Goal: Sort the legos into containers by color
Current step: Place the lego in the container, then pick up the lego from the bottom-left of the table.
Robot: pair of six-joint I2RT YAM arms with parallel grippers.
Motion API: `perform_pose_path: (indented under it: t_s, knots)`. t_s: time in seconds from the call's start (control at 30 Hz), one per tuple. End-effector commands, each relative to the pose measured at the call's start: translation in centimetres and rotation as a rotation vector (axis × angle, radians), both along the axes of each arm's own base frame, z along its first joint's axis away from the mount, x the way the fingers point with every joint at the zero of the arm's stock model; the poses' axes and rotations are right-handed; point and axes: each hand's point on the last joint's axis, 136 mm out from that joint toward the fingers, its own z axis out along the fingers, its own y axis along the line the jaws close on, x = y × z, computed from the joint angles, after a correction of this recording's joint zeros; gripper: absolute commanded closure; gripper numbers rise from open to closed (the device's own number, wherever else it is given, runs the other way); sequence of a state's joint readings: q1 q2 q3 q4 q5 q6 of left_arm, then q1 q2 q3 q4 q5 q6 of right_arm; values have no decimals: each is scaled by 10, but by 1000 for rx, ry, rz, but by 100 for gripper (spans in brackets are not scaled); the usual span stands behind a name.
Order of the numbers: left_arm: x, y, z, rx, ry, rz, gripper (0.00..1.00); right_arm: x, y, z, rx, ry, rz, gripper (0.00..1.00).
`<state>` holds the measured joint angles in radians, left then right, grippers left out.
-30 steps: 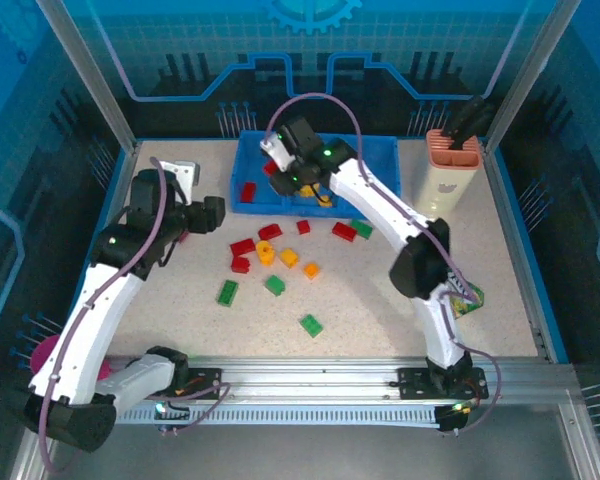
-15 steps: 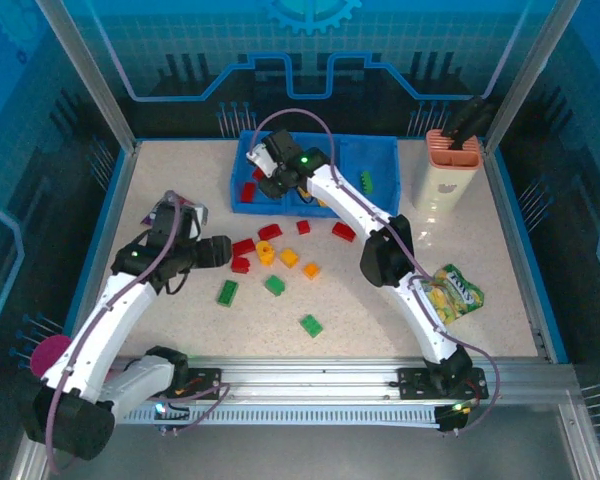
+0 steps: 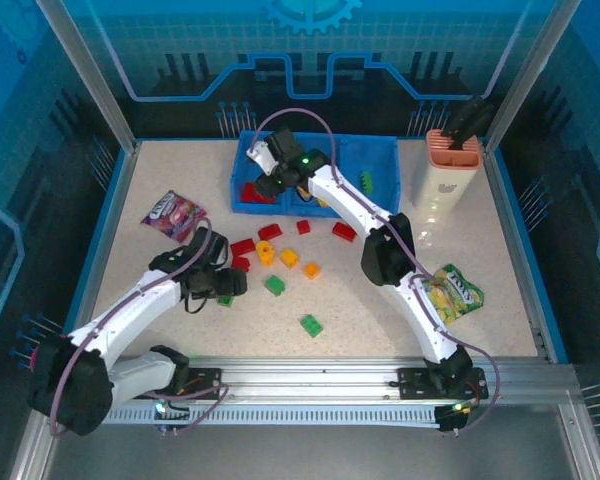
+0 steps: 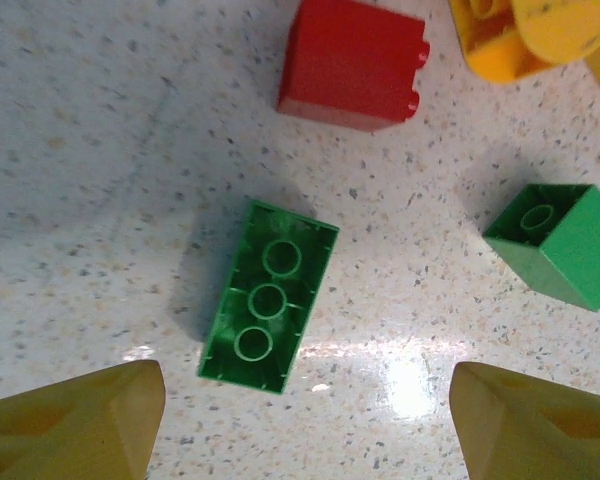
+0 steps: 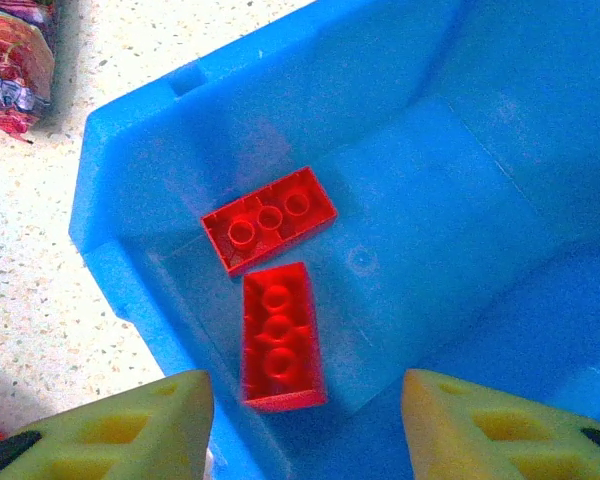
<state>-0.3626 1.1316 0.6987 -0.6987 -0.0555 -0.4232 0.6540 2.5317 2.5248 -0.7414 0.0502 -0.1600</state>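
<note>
Right gripper (image 5: 302, 400): I read the jaws as parted with nothing between them. It hangs above the left compartment (image 5: 430, 190) of the shallow bright blue plastic bin (image 3: 384, 148). Two red rectangular plastic bricks (image 5: 270, 217) lie flat on that compartment's floor, just beside each other.

Left gripper (image 4: 307, 395): wide open and holding nothing. It is poised low over a green rectangular plastic brick (image 4: 268, 295), which lies studs-down on the speckled table (image 4: 100, 150) just ahead of the fingertips.

Progress, as I judge it: well under half done.
- Right compartment: one green brick in the bin (image 3: 365, 180).
- Middle compartment: what looks like an orange-yellow piece (image 3: 323, 203), partly hidden by the arm.
- Left on the table: about five loose red bricks (image 3: 270, 231), three orange-yellow bricks (image 3: 289, 257) and three green ones, among them a green square brick (image 4: 555, 245).
</note>
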Motion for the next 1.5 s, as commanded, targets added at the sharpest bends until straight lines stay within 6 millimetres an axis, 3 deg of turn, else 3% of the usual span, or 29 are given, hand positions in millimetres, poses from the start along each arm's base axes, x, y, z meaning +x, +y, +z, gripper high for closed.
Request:
perform_pose_path:
  t_s: [0.0, 0.23, 0.6, 0.77, 1.03, 1.3, 1.47]
  knots:
    - [5, -4, -8, 6, -9, 27, 24, -3, -5, 35, 33, -45, 16, 43]
    - [-7, -4, -28, 42, 47, 18, 24, -24, -29, 48, 12, -45, -11, 35]
    - [-8, 0, -47, 122, 122, 36, 24, -79, -78, 55, -32, -3, -67, 29]
    - [-8, 0, -54, 152, 161, 33, 26, -103, -104, 47, -46, 18, -106, 27]
    - [2, 0, -57, 190, 175, 32, 46, -127, -132, 24, -61, 69, -154, 27]
    - [1, -3, -63, 202, 210, 16, 70, -141, -153, 25, -63, 69, -181, 27]
    - [7, -26, -41, 199, 170, -37, 77, -161, -185, 31, -69, 86, -245, 26]
